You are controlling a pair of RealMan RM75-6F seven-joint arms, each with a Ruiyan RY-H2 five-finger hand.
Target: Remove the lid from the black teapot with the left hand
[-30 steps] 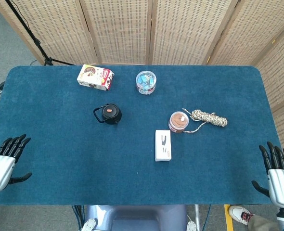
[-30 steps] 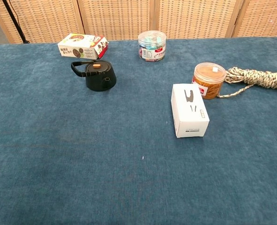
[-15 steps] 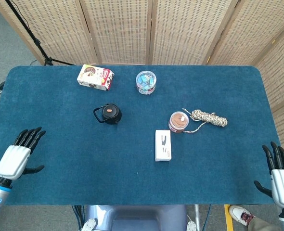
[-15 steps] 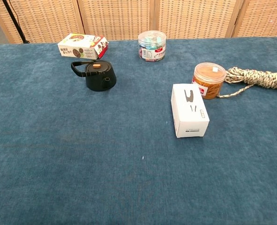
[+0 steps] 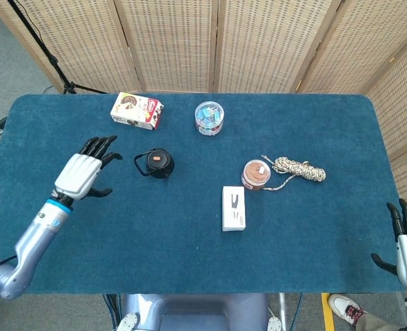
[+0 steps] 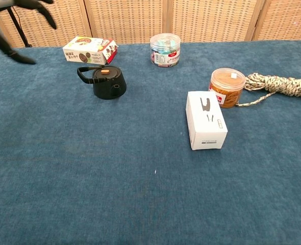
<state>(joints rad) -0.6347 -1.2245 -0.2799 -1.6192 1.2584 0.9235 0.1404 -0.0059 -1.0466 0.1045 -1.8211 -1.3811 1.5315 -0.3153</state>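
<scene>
Left hand [image 5: 81,174] advanced, seemingly beside teapot [image 5: 158,164].

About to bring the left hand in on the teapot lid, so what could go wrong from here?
1. The left hand comes from the handle side; its spread fingers might catch the handle and shove or tip the teapot.
2. The lid's orange knob looks small, so the fingers could slip off it.
3. The box lies just behind the teapot; overshooting may knock it.
</scene>
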